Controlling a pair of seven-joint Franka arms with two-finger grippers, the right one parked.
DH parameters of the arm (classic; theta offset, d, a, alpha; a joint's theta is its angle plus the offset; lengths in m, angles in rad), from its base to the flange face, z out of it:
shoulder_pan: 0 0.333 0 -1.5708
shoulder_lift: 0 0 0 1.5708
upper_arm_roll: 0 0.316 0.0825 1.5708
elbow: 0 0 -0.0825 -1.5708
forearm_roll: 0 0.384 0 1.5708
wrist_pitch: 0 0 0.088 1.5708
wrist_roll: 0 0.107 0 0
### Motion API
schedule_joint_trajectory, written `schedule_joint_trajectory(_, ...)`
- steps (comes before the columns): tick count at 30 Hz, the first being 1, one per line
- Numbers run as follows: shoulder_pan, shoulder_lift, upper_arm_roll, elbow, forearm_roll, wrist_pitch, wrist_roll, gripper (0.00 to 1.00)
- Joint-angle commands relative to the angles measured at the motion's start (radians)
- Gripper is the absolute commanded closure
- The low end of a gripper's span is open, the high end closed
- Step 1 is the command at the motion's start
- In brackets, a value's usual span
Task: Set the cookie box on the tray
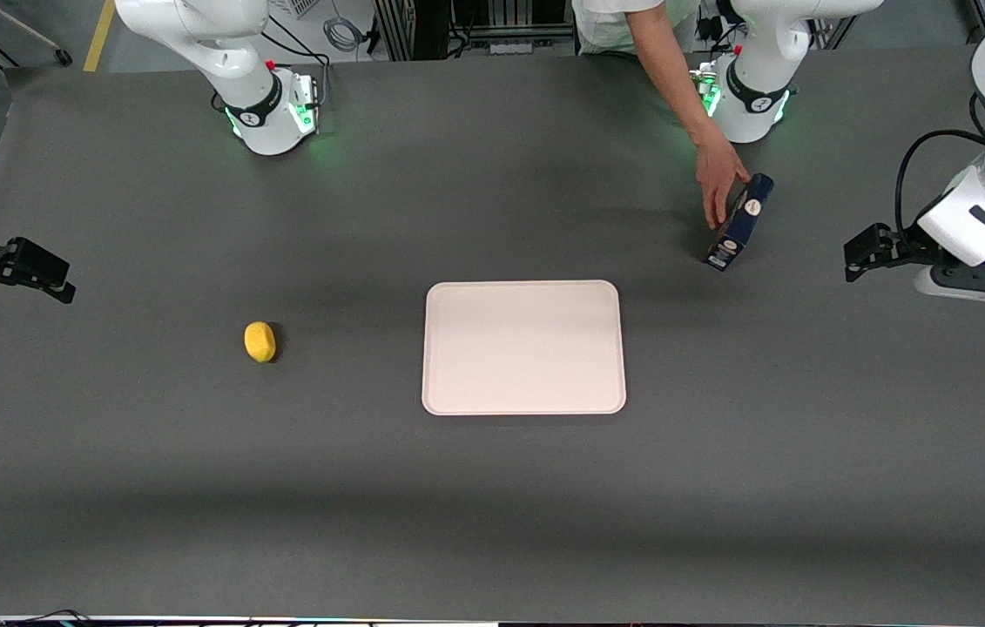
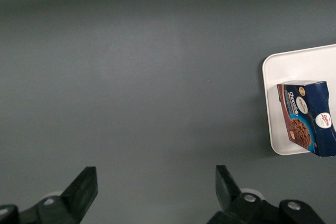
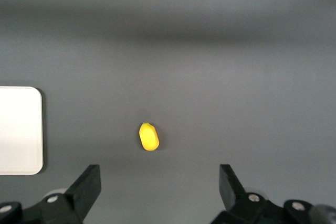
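The cookie box (image 1: 740, 222), a narrow navy carton with a cookie picture, stands tilted on the dark table toward the working arm's end, apart from the tray. A person's hand (image 1: 717, 183) rests on it. The pale pinkish-white tray (image 1: 523, 347) lies flat at mid-table, nearer the front camera than the box, with nothing on it. My left gripper (image 1: 860, 254) is open and holds nothing; it hovers low over the table beside the box, farther toward the working arm's end. In the left wrist view the open gripper (image 2: 156, 187) frames bare table, and the box (image 2: 310, 116) shows against the tray (image 2: 294, 61).
A yellow lemon-like lump (image 1: 259, 341) lies toward the parked arm's end of the table, also in the right wrist view (image 3: 148, 136). The person's arm (image 1: 662, 61) reaches in over the table edge farthest from the front camera, beside the working arm's base (image 1: 749, 96).
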Motion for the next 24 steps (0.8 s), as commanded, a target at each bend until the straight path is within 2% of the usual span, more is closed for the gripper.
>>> schedule_joint_trajectory(1, -0.017, 0.013, 0.004, 0.024, 0.019, -0.002, -0.02, 0.0)
schedule_joint_trajectory(24, -0.022, 0.01, -0.016, 0.026, 0.018, -0.025, 0.015, 0.0)
